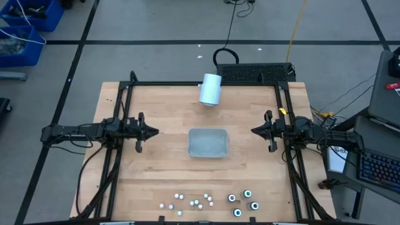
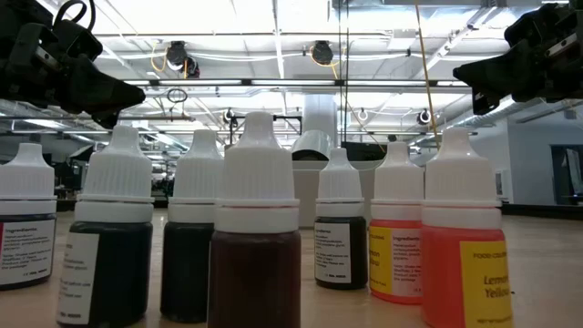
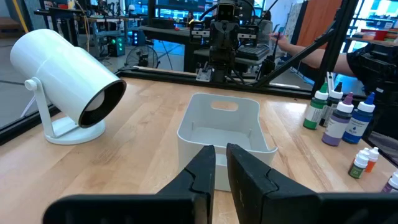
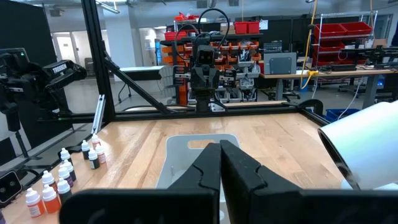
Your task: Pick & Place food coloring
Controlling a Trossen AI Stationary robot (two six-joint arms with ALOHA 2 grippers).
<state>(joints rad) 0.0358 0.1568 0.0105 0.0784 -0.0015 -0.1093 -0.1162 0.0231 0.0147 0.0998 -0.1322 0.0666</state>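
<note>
— Table [image 1: 156,169]: pale wood planks, smooth, faint satin sheen. Frame [image 1: 206,84] around it: black metal bars, matt.

— Tray [image 3: 219,127]: grey plastic, smooth, matt. White cylinder [image 3: 62,71]: glossy plastic, dark inside the mouth.

— Food coloring [image 2: 255,239]: small plastic bottles, ribbed white caps, translucent bodies, printed paper labels.

— Left gripper [image 3: 221,167] and right gripper [image 4: 220,163]: dark matt plastic fingers.

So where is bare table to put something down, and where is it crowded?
Bare wood lies between the grey tray and each waiting tool, left and right, and between tray and food coloring bottles. The edge strip holding those bottles is crowded. The white cylinder occupies the opposite side.
</note>
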